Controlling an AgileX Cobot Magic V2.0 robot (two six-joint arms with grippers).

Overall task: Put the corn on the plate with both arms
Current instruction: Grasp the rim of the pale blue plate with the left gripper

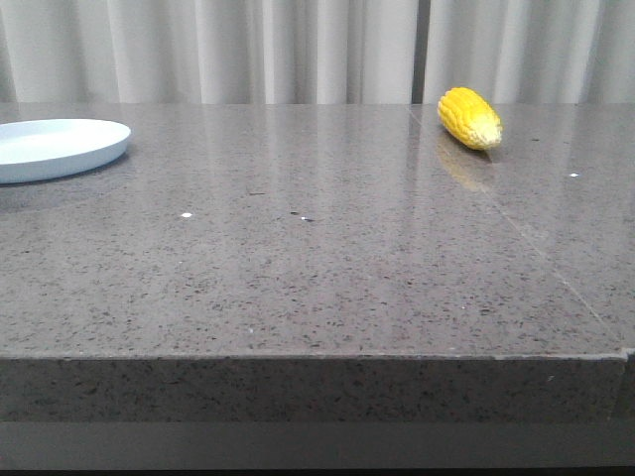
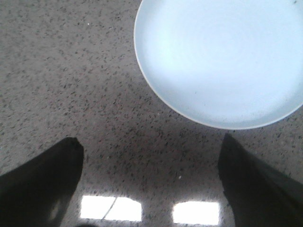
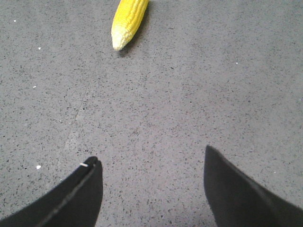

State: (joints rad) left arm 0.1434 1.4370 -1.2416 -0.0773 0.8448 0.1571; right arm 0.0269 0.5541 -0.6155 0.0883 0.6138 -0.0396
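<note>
Your right claw [image 3: 151, 175] stood spread wide and empty above bare desk [image 3: 199, 94], its two dark fingers well apart, with nothing between them. Your left claw [image 2: 149, 165] was likewise spread and empty, hanging over the desk just short of the plate [image 2: 222, 61].

Ahead of the right claw lay the corn [image 3: 128, 21], flat on its side, its paler tapered tip pointing back toward the fingers. In the front view the corn [image 1: 470, 117] sat far back on the right of the desk, while the plate [image 1: 55, 147] sat at the far left edge, so the two were well apart.

You would likely have found the cob stiff and fairly light, unlikely to crush under a firm squeeze. Its round body looked prone to rolling, and the ridged kernels probably gave some bite to the fingers. The thick middle seemed the best place to hold it, fingers across the cob's width; the narrowing tip would probably have let it slip out. The plate looked smooth and hard, so the cob might have rolled once released.
</note>
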